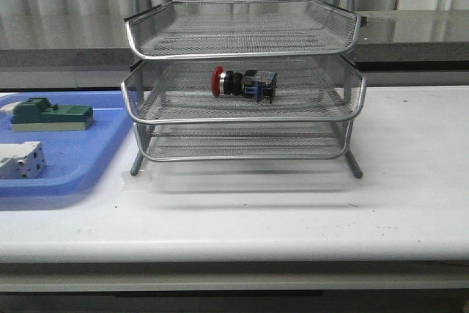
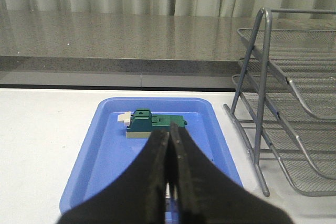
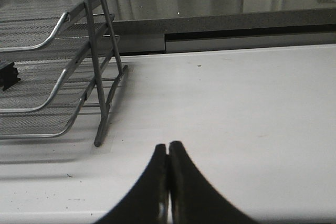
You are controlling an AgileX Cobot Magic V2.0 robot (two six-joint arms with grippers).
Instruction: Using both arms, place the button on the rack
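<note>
The button (image 1: 244, 83), with red cap, black body and blue rear block, lies on its side on the middle tier of the silver wire rack (image 1: 242, 49). A dark edge of it shows in the right wrist view (image 3: 7, 76). The rack also shows in the left wrist view (image 2: 286, 103) and the right wrist view (image 3: 63, 72). My left gripper (image 2: 170, 131) is shut and empty above the blue tray. My right gripper (image 3: 168, 145) is shut and empty above the bare table, to the right of the rack. Neither arm shows in the front view.
A flat blue tray (image 1: 80, 159) lies left of the rack with a green block (image 1: 51, 115) and a white block (image 1: 20, 160) in it. The tray (image 2: 110, 145) and green block (image 2: 152, 123) also show in the left wrist view. A grey ledge (image 1: 410, 31) runs behind the table.
</note>
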